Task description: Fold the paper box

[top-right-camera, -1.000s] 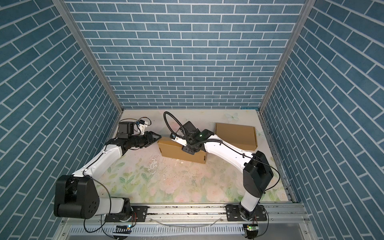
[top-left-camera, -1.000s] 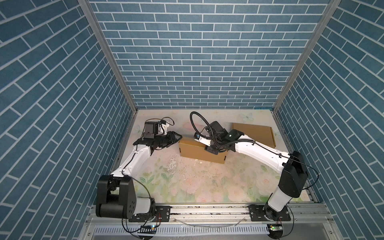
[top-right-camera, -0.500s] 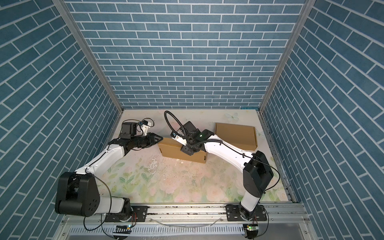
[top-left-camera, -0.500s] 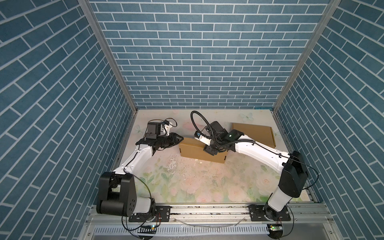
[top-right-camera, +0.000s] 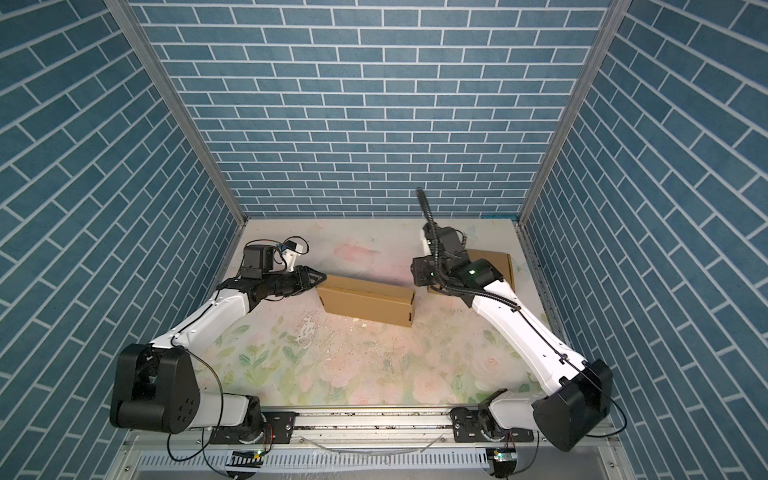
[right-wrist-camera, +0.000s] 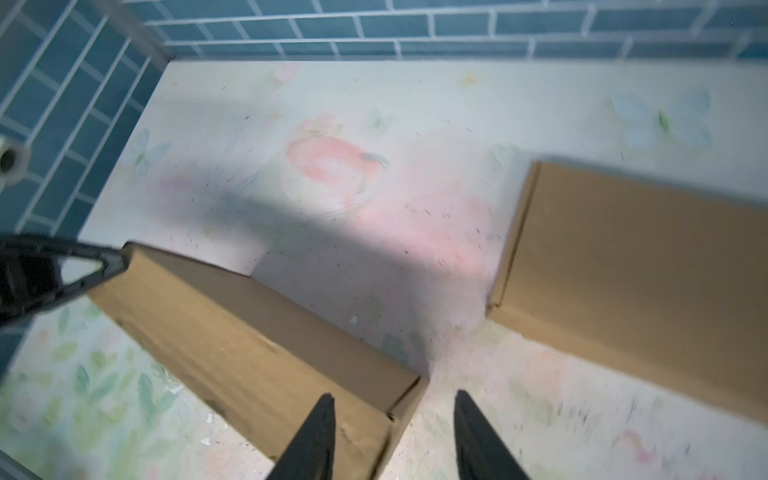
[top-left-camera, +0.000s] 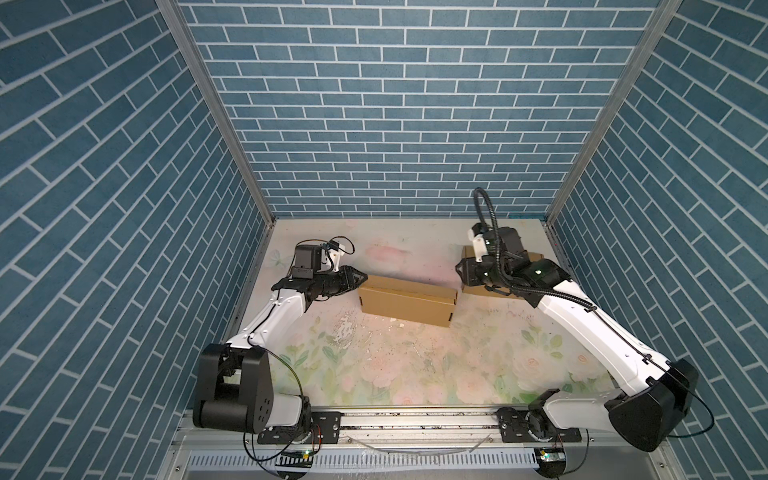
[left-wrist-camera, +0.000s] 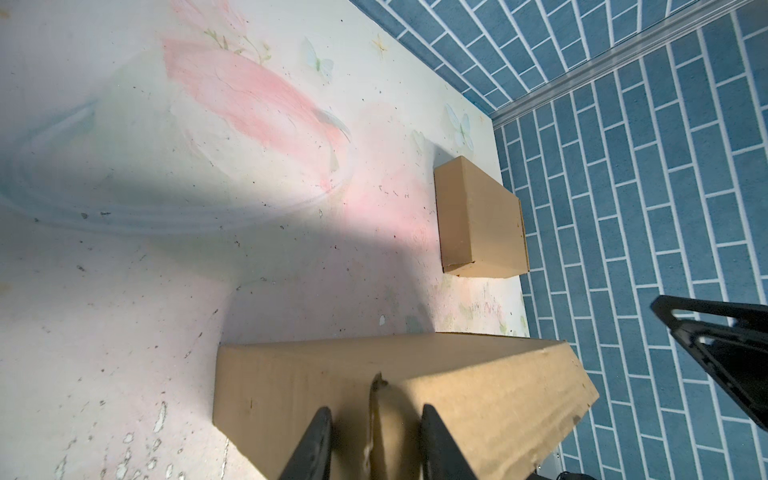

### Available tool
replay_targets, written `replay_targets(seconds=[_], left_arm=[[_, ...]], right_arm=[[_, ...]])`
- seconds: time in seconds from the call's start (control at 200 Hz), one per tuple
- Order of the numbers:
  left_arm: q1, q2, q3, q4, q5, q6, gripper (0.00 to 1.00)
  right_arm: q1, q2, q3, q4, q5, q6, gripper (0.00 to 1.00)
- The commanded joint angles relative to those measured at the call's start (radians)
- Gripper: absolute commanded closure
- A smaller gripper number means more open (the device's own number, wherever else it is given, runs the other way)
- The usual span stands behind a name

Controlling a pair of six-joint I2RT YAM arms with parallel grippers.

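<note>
A: Where is the thing that matters here?

B: The long brown cardboard box point(top-left-camera: 407, 299) lies in the middle of the pale floral tabletop point(top-left-camera: 395, 374) with its lid down. Its left end points at the left gripper point(top-left-camera: 362, 276) and its right end at the right gripper point(top-left-camera: 459, 272).

A: Does either one hold it?

B: The left gripper's tips meet the box's far left corner. Seen from that wrist, its two black fingers point(left-wrist-camera: 316, 440) stand partly apart with a cardboard edge between them. I cannot tell whether they pinch it. The right gripper's jaws are spread with nothing between them, and it hovers just beside the right end, grasping nothing.

A: So what could go wrong?

B: I judge the box light and likely to slip on that surface. If the left gripper pushes or tugs while nothing braces the right end, the box may slide or swivel instead of creasing. A pull on that edge could also lift the lid and undo the closure. The seam at the near right corner looks slightly open, so a tab might spring out.

A: Is anything else close by?

B: A second, flatter brown cardboard box point(left-wrist-camera: 478, 216) sits at the far right, partly under the right arm. A low sweep could knock it.

A: Any brand, label or writing?

B: None that I can read. Both boxes look plain, with no print.
</note>
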Motion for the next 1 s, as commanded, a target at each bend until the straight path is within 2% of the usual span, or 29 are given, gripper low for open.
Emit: replay_targets(seconds=[0.0,0.075,0.375,0.51,0.62,0.71,0.88,0.995], left_arm=[[-0.006,0.022,-0.047,-0.098,-0.047,0.012,0.64],[-0.006,0.028,-0.041,-0.102,-0.044,0.014,0.64],[-0.007,0.029,-0.033,-0.109,-0.044,0.021,0.64],[-0.007,0.029,-0.035,-0.112,-0.046,0.026,0.64],[-0.007,0.032,-0.044,-0.109,-0.050,0.028,0.64],[-0.007,0.031,-0.047,-0.106,-0.048,0.028,0.65],[-0.007,0.028,-0.046,-0.110,-0.048,0.030,0.65],[-0.006,0.025,-0.044,-0.112,-0.050,0.031,0.65]], right_arm=[[-0.029,-0.028,-0.099,-0.075,-0.207,0.306,0.53],[-0.029,-0.032,-0.129,-0.039,-0.278,0.343,0.53],[-0.021,-0.004,-0.162,0.026,-0.354,0.364,0.57],[-0.023,0.022,-0.205,0.026,-0.343,0.348,0.60],[-0.025,0.055,-0.220,-0.036,-0.250,0.299,0.66],[-0.024,0.065,-0.215,-0.038,-0.233,0.286,0.68],[-0.023,0.046,-0.178,-0.025,-0.281,0.284,0.68],[-0.021,0.034,-0.143,-0.018,-0.323,0.290,0.64]])
